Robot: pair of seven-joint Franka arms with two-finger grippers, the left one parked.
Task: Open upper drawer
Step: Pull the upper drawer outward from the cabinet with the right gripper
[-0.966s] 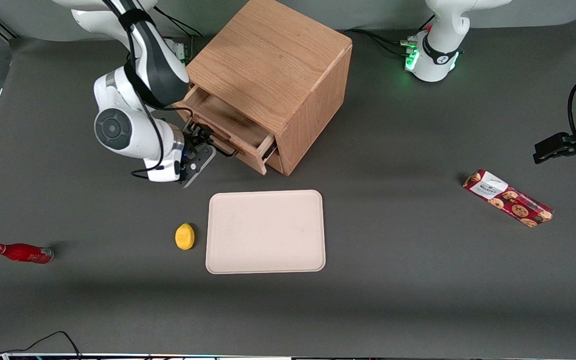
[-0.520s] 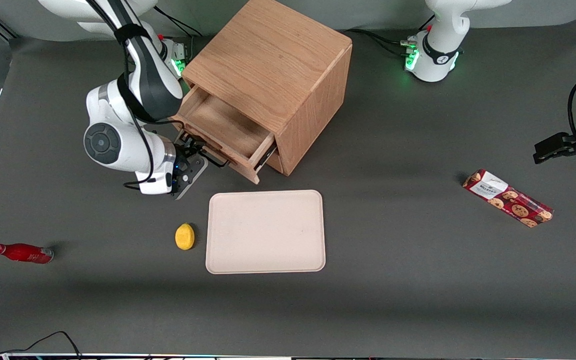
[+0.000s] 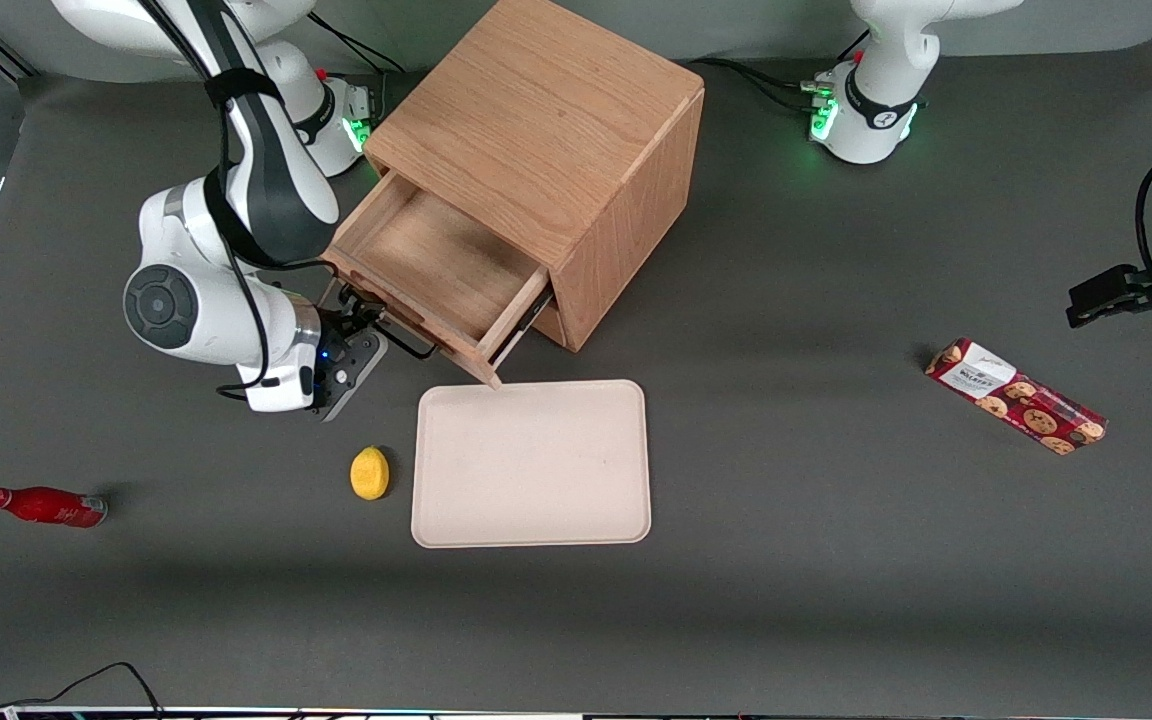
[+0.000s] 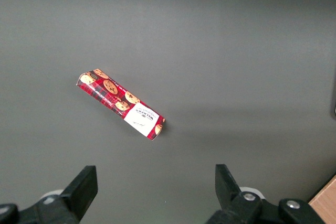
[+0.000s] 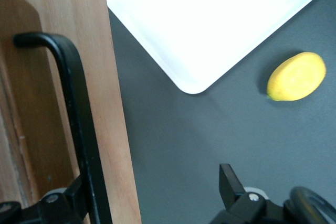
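Observation:
The oak cabinet (image 3: 536, 110) stands at the back of the table. Its upper drawer (image 3: 426, 265) is pulled well out and its wooden bottom shows bare. The thin black handle (image 3: 406, 345) runs along the drawer front (image 5: 113, 129). My gripper (image 3: 356, 335) sits right at that handle, on the side nearer the front camera. In the right wrist view the gripper (image 5: 155, 190) is open. The handle (image 5: 79, 108) lies against the inner face of one finger, while the second finger (image 5: 229, 182) stands far from it over the dark table.
A beige tray (image 3: 531, 462) lies just in front of the drawer, whose corner reaches the tray's rim. A yellow lemon (image 3: 369, 472) sits beside the tray. A red bottle (image 3: 41, 505) lies toward the working arm's end, and a cookie pack (image 3: 1016, 397) toward the parked arm's.
The drawer has slid farther out of the cabinet toward the front camera. My gripper moved with the handle, and the arm swung toward its own end of the table.

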